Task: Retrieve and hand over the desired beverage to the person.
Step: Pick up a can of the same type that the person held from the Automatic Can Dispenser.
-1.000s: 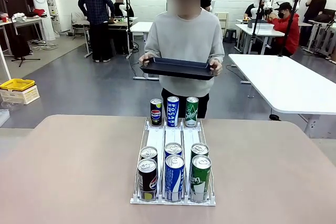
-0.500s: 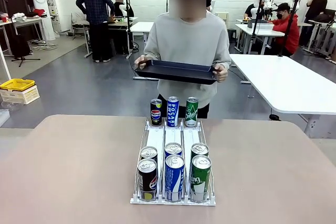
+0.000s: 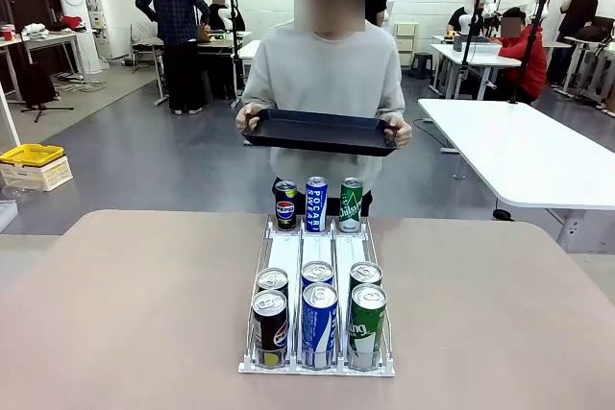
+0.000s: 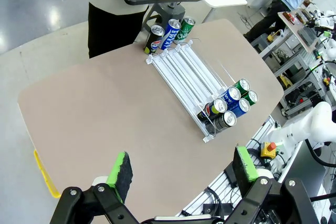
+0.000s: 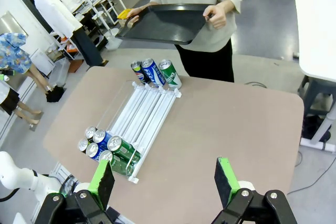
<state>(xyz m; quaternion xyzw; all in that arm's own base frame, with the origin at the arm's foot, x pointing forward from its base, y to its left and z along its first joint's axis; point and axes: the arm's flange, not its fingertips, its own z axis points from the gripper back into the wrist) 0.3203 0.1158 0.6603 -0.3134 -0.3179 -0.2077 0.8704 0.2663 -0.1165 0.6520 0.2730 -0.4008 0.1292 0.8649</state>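
L end effector (image 4: 181, 153), R end effector (image 5: 164, 162) splayed; person (image 3: 322, 74): grey sweatshirt, tray (image 3: 320, 132).

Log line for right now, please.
left gripper: open, empty | right gripper: open, empty | person: far side, holding tray | cans: six at rack near end, three at far end

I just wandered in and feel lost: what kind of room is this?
Probably a robotics lab or workshop. White work tables stand on an open grey floor, people work farther back, and a rack of drink cans sits before a person holding a black tray.
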